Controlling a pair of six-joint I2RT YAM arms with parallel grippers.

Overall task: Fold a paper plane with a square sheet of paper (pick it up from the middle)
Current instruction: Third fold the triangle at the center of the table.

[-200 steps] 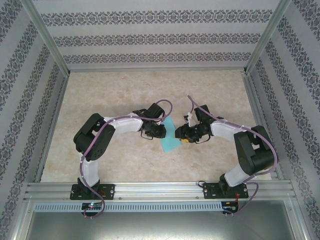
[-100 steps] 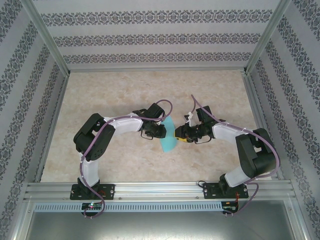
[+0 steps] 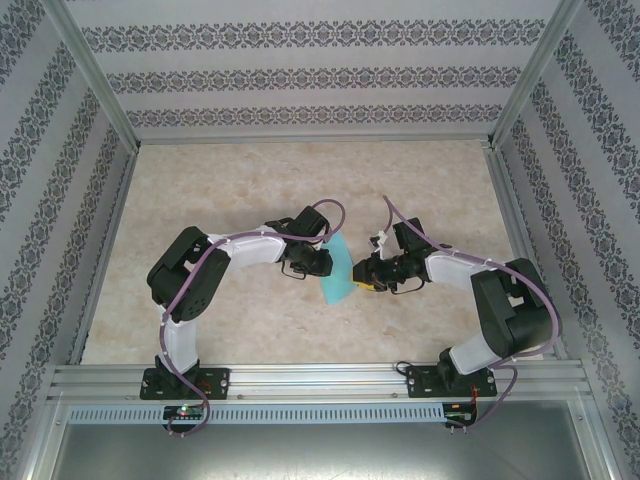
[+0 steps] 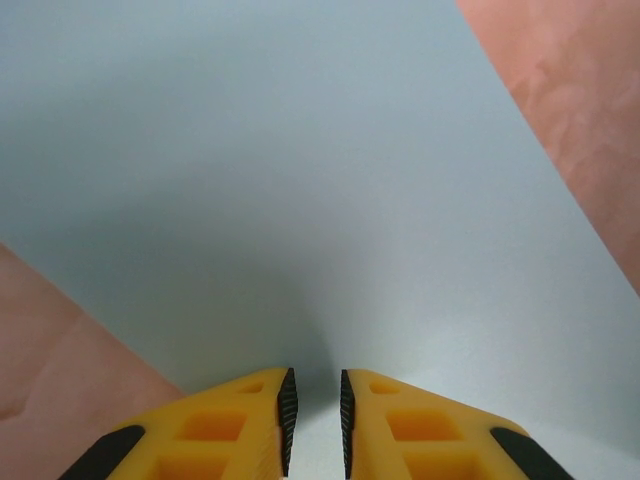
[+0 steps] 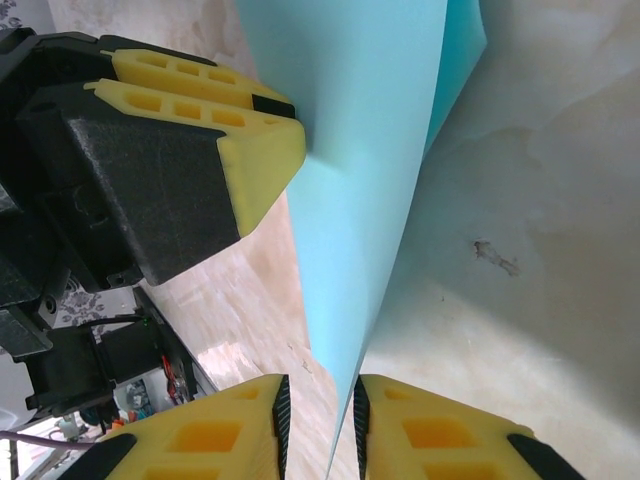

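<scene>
1. My left gripper point(image 4: 315, 385) presses its slightly open fingertips down on the square sheet of paper point(image 4: 300, 200); the sheet lies on the table point(image 3: 250, 180) under them, with one side lifted and bent over at my right gripper
2. My right gripper point(image 5: 320, 392) has its fingers close together, and the sheet's free edge runs into the narrow slot between them; I cannot tell whether the pads bite or merely flank it
3. Hazard, as I judge it: the paper is thin and curls at its far edge, so wrists that pull apart or twist unequally could tear it or drag it out of a pad
4. Hazard: closing on a curled edge would likely press in a stray crease off the centre line, and every later fold of the plane would inherit that error
</scene>
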